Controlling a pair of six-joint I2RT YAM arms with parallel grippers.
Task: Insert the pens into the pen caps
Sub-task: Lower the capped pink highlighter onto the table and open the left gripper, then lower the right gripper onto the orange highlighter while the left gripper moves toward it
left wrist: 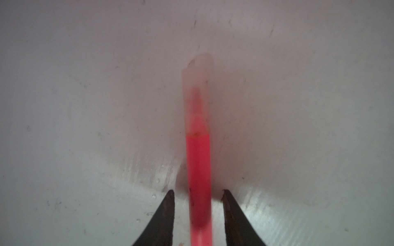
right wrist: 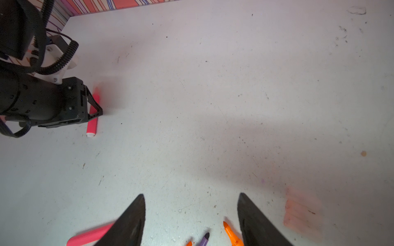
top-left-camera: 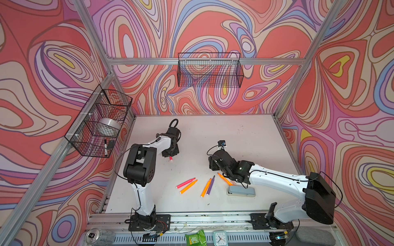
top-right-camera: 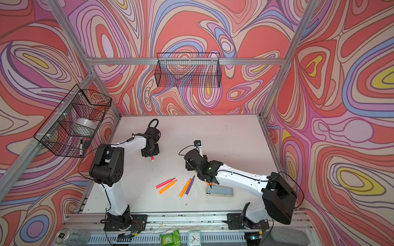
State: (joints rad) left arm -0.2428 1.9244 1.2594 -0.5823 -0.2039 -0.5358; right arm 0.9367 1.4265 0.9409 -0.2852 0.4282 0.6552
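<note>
Clearly, the left gripper (left wrist: pixel 198 192) has its jaws spread a little. In the left wrist view a narrow strip of table (left wrist: pixel 85 106) shows on each side of the neon pink pen (left wrist: pixel 199 166), so neither jaw touches it. The pen lies flat between the two jaws, in line with them, and its tip sits inside a translucent pen cap (left wrist: pixel 196 95). In both top views this pen is just left of the middle of the frame, and its rear end shows below the gripper.

The pen is judged to be light, stiff and smooth, so it can roll or turn easily on the hard table. The best place to hold it is the middle of the barrel, across its length. The cap is thin plastic and may slip off or be pushed crooked, so it is a poor place to grip.

The right gripper (right wrist: pixel 191 194) has its jaws wide apart with nothing held between them. Close to them lie the tips of an orange pen (right wrist: pixel 231 233) and a purple pen (right wrist: pixel 205 237), both uncapped. A second pink pen (top-left-camera: pixel 185 182) lies in the lower middle of a top view, beside an orange pen. A pale pink blur beside the right jaw is possibly the spare caps (right wrist: pixel 302 213).
</note>
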